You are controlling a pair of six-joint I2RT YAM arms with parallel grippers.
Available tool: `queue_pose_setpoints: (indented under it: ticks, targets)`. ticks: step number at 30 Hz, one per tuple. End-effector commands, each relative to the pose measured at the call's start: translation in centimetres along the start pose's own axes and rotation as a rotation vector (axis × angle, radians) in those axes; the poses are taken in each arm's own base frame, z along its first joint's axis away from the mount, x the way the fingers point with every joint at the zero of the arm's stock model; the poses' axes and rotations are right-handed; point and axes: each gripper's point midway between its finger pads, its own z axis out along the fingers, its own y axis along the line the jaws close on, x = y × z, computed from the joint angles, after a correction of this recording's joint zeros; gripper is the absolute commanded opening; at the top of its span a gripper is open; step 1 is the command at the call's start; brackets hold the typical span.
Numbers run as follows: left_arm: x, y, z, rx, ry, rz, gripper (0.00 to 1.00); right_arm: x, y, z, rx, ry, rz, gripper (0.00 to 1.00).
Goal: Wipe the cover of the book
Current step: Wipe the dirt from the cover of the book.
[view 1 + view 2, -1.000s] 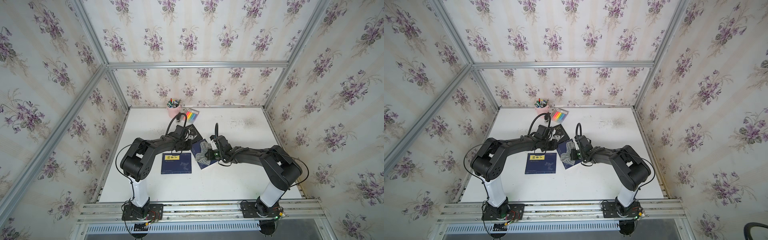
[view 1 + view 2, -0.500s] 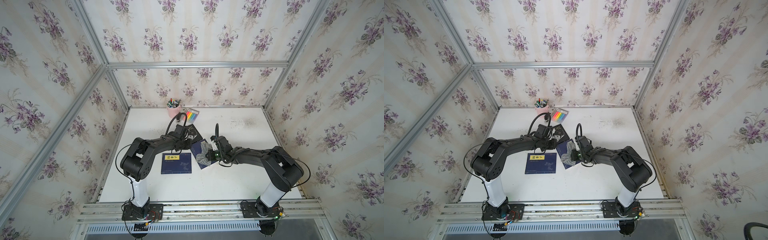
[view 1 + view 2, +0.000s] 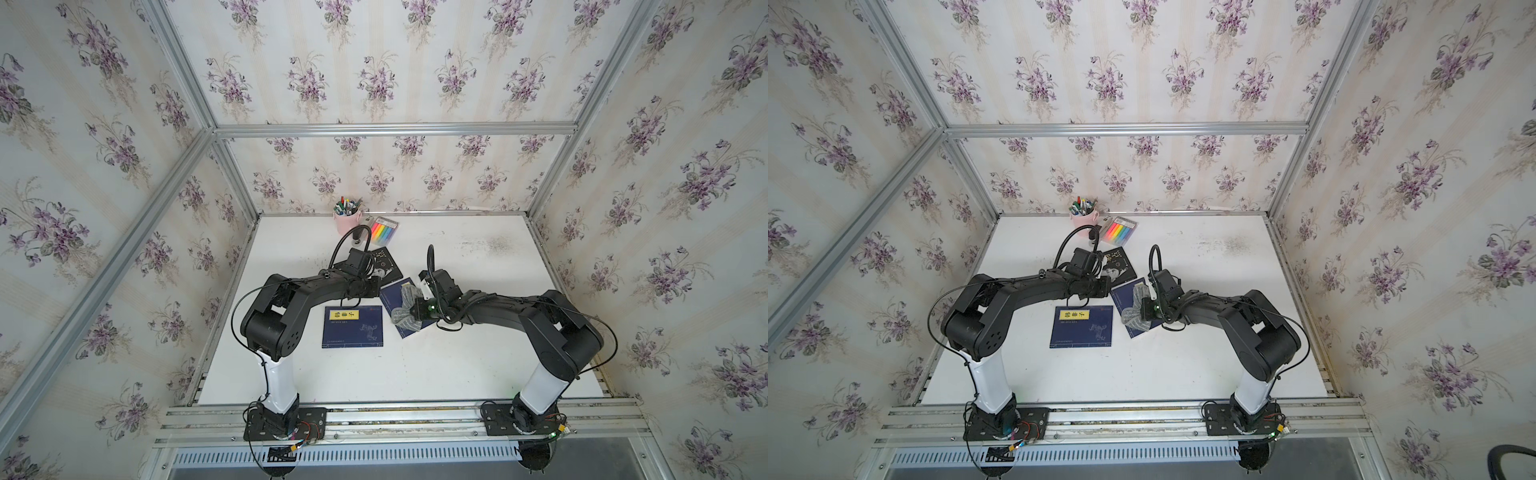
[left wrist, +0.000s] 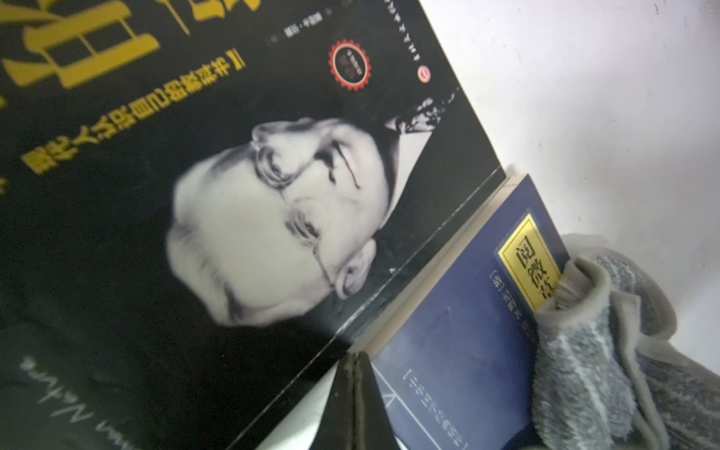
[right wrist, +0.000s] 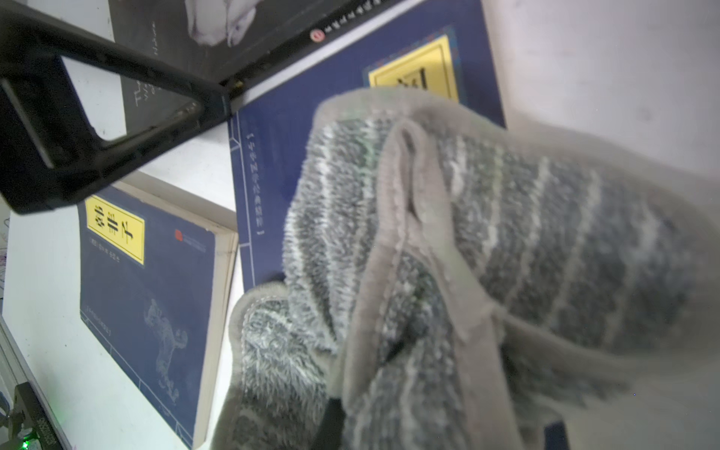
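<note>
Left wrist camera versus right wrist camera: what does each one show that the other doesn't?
Left wrist only: gold lettering and a red-rimmed badge. Right wrist only: a second navy paperback with a yellow label. Both: the black portrait-cover book, the navy book with a yellow title label, the grey striped cloth lying on it, and the shut left gripper at that book's edge.

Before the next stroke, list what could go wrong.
1. The left jaws, shut, seem to pin only one edge of the tilted blue book, so a stroke could pivot it into the black book beside it.
2. The grey cloth in the right jaws is bunched and spills past the cover's near edge; it may snag there or nudge the second blue book.
</note>
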Motion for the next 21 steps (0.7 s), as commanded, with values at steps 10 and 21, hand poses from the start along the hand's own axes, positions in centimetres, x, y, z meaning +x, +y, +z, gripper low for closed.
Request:
queue_pose_setpoints:
  ticks: [10, 21]
  targets:
    - [2.5, -0.4, 0.4, 0.032, 0.059, 0.002, 0.0, -1.4, 0.7, 3.9, 0.01, 0.06, 0.04, 0.0]
    - [3.0, -0.7, 0.7, 0.049, 0.063, 0.002, 0.0, -4.3, -0.3, 5.0, 0.011, 0.033, 0.087, 0.0]
